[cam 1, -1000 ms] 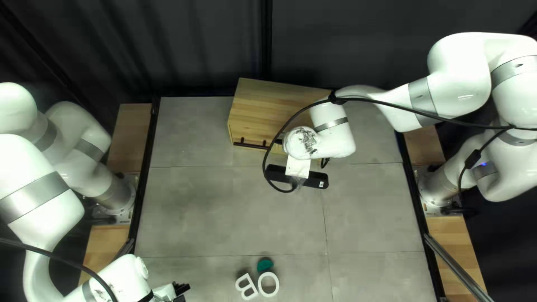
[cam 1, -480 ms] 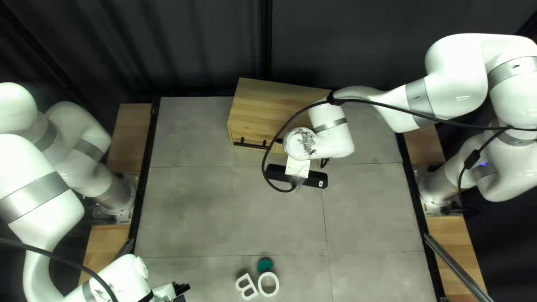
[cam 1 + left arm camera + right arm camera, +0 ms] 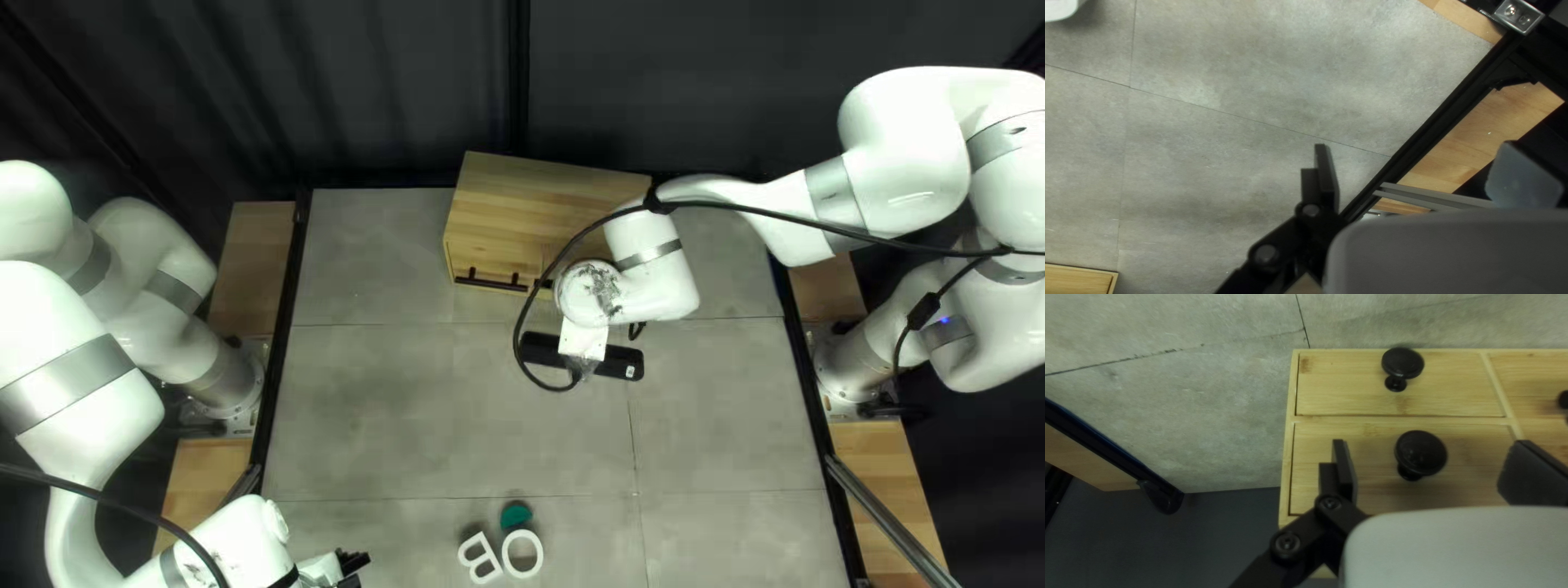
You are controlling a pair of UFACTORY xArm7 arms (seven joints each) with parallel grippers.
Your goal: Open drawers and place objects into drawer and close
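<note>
white letters [image 3: 480, 559] x2, green pc [image 3: 515, 516] x1 nr them, wood cab [image 3: 533, 212] x1.

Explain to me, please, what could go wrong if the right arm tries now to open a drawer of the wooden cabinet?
The right tool is open and the round black knob appears between its fingers, not gripped; it might close badly and slip off when pulling.

The black cable loops past the front of the wooden cabinet, close to the bar handle as seen from above; it could catch there.
</note>
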